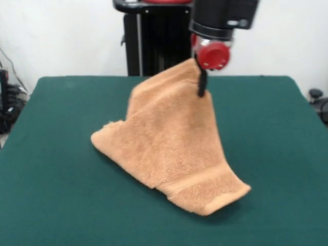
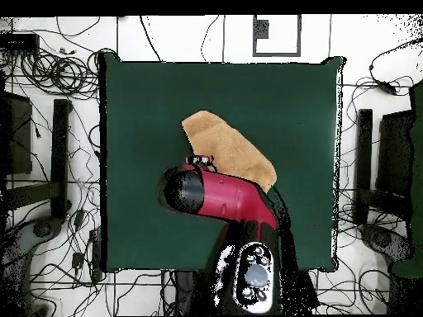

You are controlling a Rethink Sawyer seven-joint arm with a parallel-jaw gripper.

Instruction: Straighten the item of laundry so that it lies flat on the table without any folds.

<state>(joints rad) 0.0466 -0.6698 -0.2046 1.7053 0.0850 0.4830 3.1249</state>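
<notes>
The tan-orange towel (image 1: 171, 146) hangs like a tent from one lifted corner, with its lower edges resting on the green table (image 1: 61, 184). A woven band runs along its near hem at the front right. My gripper (image 1: 201, 82) is shut on the towel's top corner and holds it well above the table. In the overhead view the red arm covers much of the towel (image 2: 227, 149); the gripper (image 2: 198, 161) shows only at the arm's tip. No white label shows.
The robot's black pedestal (image 1: 154, 41) stands behind the table's far edge. Cables and stands (image 2: 49, 82) lie on the floor around the table in the overhead view.
</notes>
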